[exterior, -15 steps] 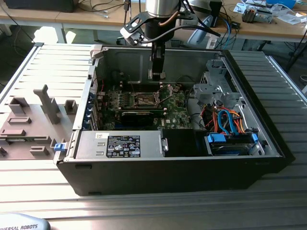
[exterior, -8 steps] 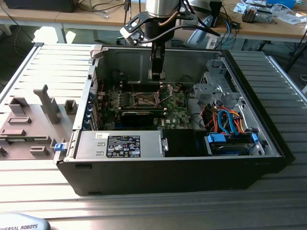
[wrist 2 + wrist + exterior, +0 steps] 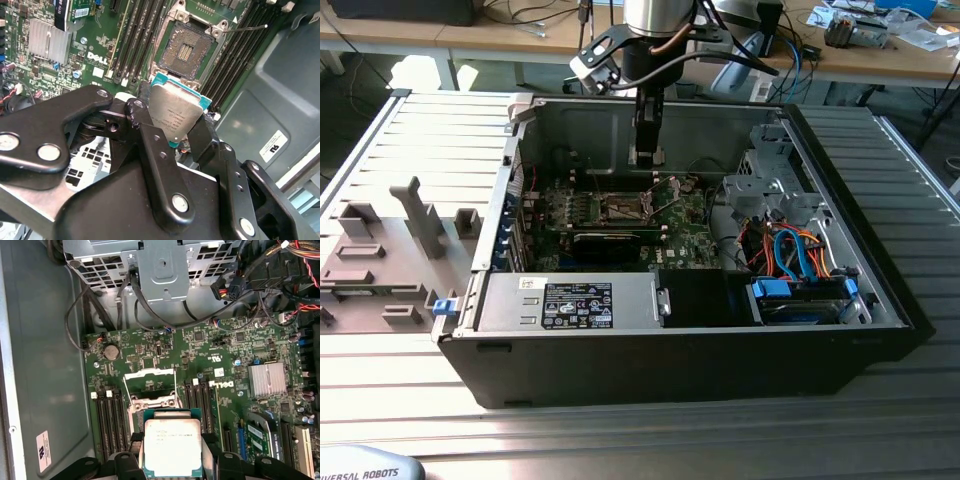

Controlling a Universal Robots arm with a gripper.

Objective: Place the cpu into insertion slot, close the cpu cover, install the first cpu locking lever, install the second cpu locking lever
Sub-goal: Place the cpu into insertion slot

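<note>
In the exterior view an open case (image 3: 880,300) lies on a slatted table (image 3: 640,430). Inside it, the board (image 3: 675,240) sits in the middle, a power supply (image 3: 570,300) fills the lower part toward the exterior view's left, and a drive cage (image 3: 770,185) with orange and blue cables (image 3: 800,255) sits toward the exterior view's right. The arm comes down from the upper middle of the frame, and its gripper (image 3: 647,155) hangs inside the case near the back wall, above the socket (image 3: 620,208), with free room on all sides. In the second wrist view the gripper's black fingers (image 3: 142,117) are closed on two opposite edges of the cpu (image 3: 175,112). The chip is tilted, metal top showing, and is held clear above the board. Just beyond it the bare socket lies open, its contacts exposed, between rows of memory slots (image 3: 132,45). A thin lever (image 3: 245,29) sticks out free beside it, and the grey case wall (image 3: 270,90) is close by. In the first wrist view the cpu (image 3: 172,447) hangs over the near part of the socket and hides it. The cover (image 3: 150,376) stands raised at the socket's far edge, and a heat sink (image 3: 267,379) sits well apart.
</note>
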